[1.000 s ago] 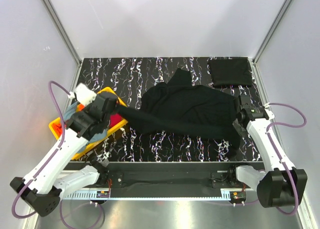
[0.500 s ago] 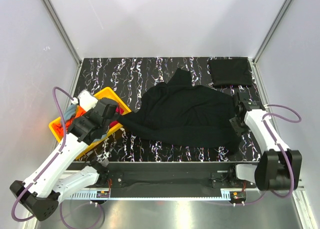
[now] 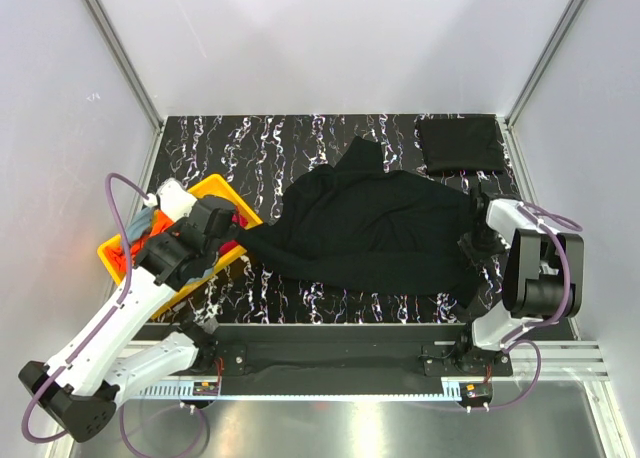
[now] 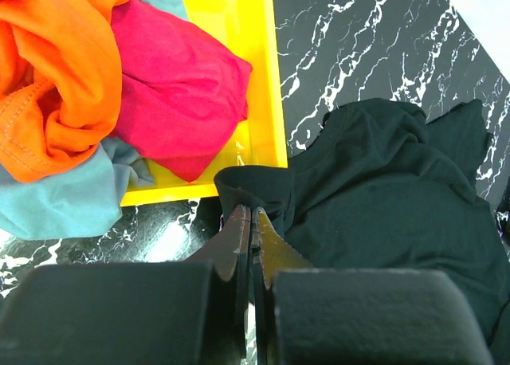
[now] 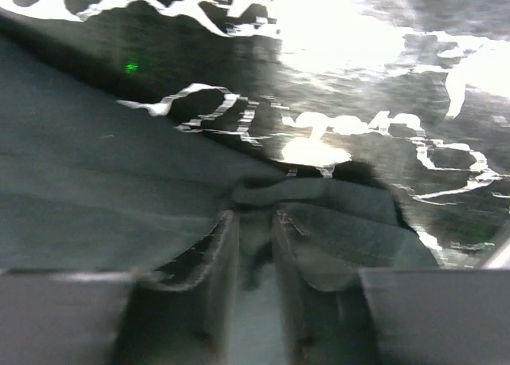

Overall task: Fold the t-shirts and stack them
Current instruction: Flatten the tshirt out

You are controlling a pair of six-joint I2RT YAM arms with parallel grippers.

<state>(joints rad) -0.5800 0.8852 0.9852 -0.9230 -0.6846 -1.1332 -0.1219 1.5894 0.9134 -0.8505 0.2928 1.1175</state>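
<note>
T-shirts, five counted. My left gripper (image 4: 251,215) is clamped together on an edge of the one spread black t-shirt (image 3: 370,228). My right gripper (image 5: 253,217) sits at its 3 o'clock hem with cloth bunched at the tips, and I cannot tell its grip. One folded black t-shirt (image 3: 460,144) lies at 1 o'clock. An orange t-shirt (image 4: 56,78), a magenta t-shirt (image 4: 175,94) and a grey-blue t-shirt (image 4: 56,202) crowd the yellow tray (image 4: 268,102) at 9 o'clock. Bare counter (image 3: 250,143) runs along 12 o'clock.

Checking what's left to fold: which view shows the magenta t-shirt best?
Left wrist: the magenta t-shirt lies crumpled in the yellow tray, close and unobstructed. Top external shows only a sliver of it in the tray; right wrist shows none.
</note>
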